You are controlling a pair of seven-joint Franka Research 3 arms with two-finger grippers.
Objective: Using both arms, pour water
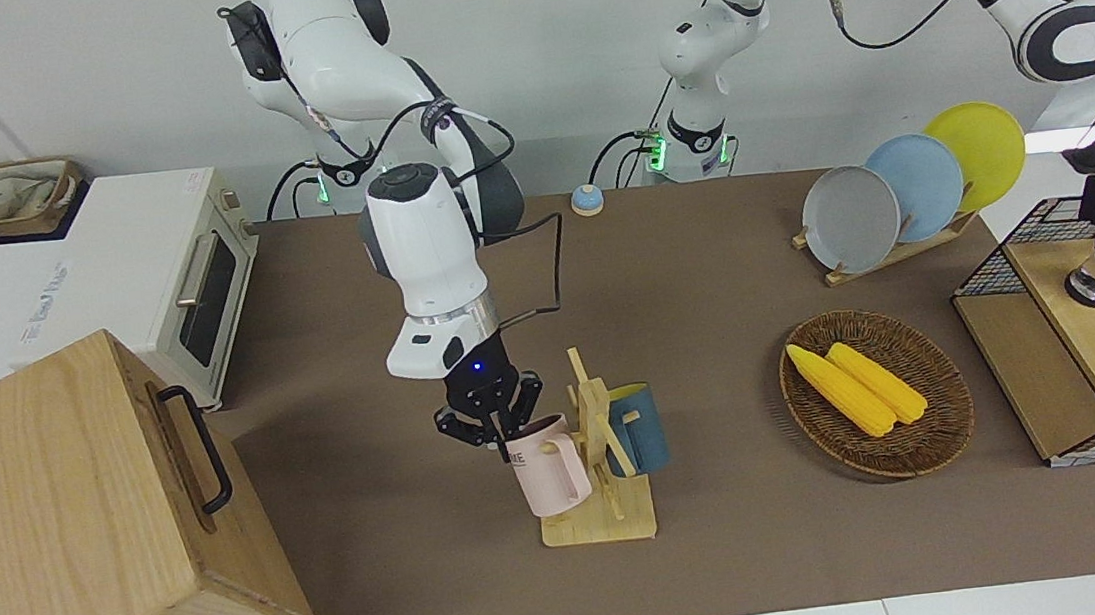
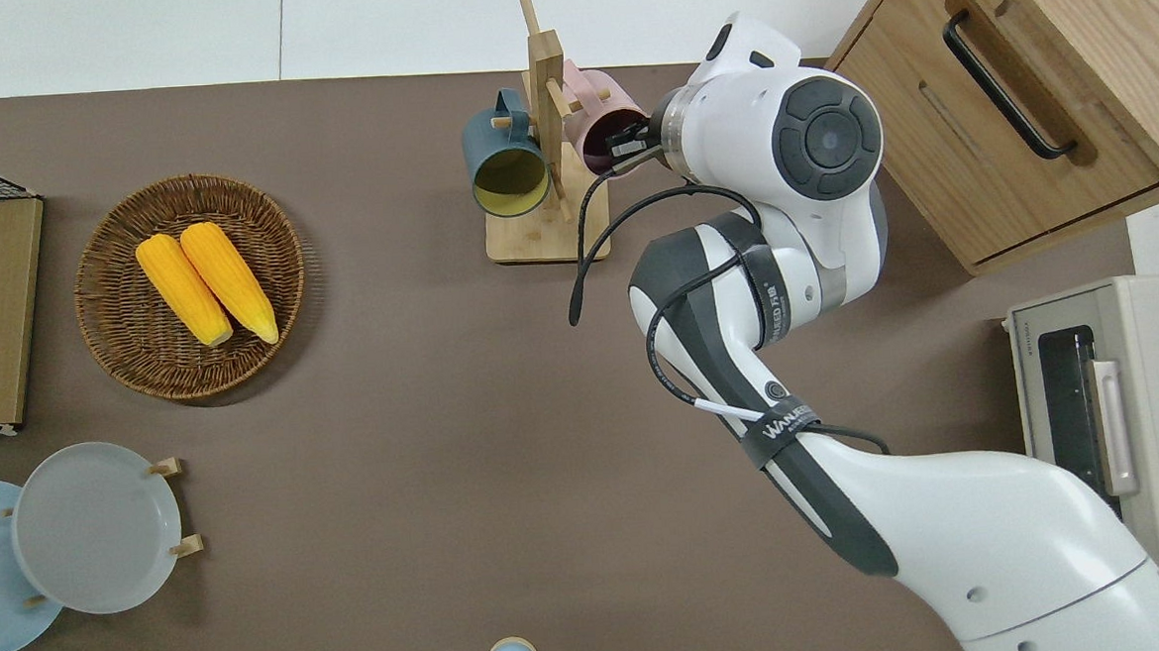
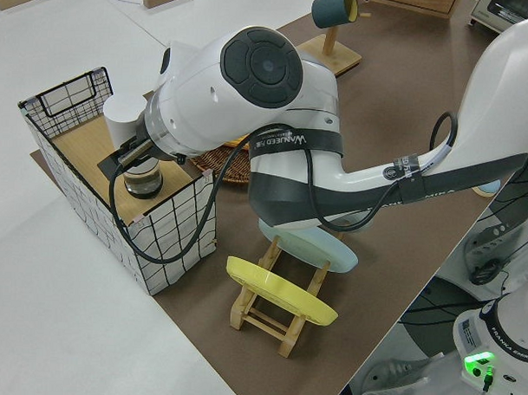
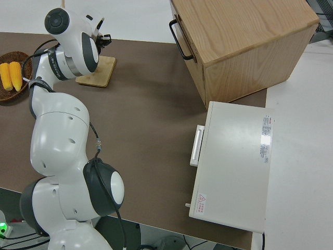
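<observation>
Wide bare counter [image 2: 406, 414] nearer the robots, mug rack [image 2: 547, 149] hemmed by wooden cabinet [image 2: 1013, 75], corn basket [image 2: 191, 286] well apart, plate rack [image 1: 889, 254] beside wire basket [image 1: 1073, 337]

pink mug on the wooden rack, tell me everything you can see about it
The pink mug is a pale pink, smooth, ceramic-looking cup with dark lettering near its rim and a loop handle. It hangs tilted, mouth up and toward the robots, its handle hooked on a peg of the wooden mug rack, on the side toward the right arm's end of the table, opposite a dark blue mug. The inside looks darker pink. The right gripper is at its rim, one finger inside the mouth and one outside.
</observation>
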